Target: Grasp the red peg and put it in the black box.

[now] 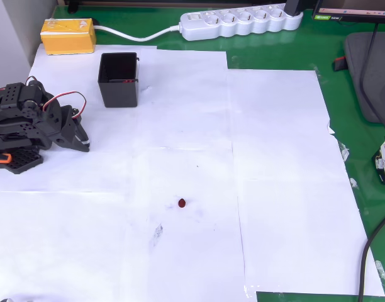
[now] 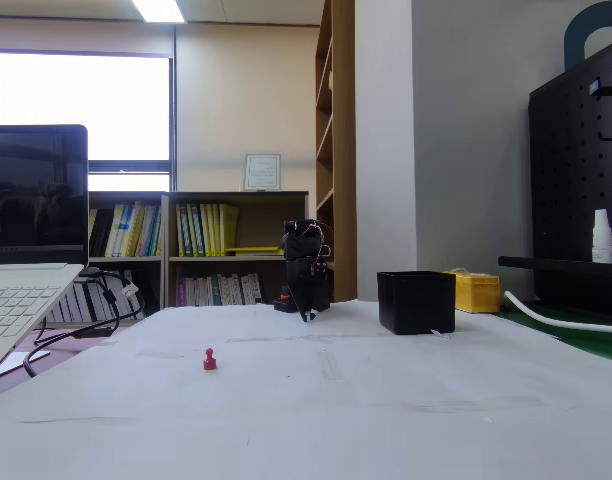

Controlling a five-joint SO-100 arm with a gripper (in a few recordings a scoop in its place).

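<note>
The red peg lies alone on the white paper near the middle of the table in the overhead view; in the fixed view the red peg stands in the left foreground. The black box stands open-topped at the upper left, and the black box is right of the arm in the fixed view. My gripper rests folded at the left edge, below and left of the box and far from the peg. In the fixed view my gripper points down at the table. Its jaws look closed together with nothing in them.
A yellow block sits behind the box at the top left. A white power strip and its cable run along the far edge. Green mat borders the paper on the right. A laptop stands at the left of the fixed view.
</note>
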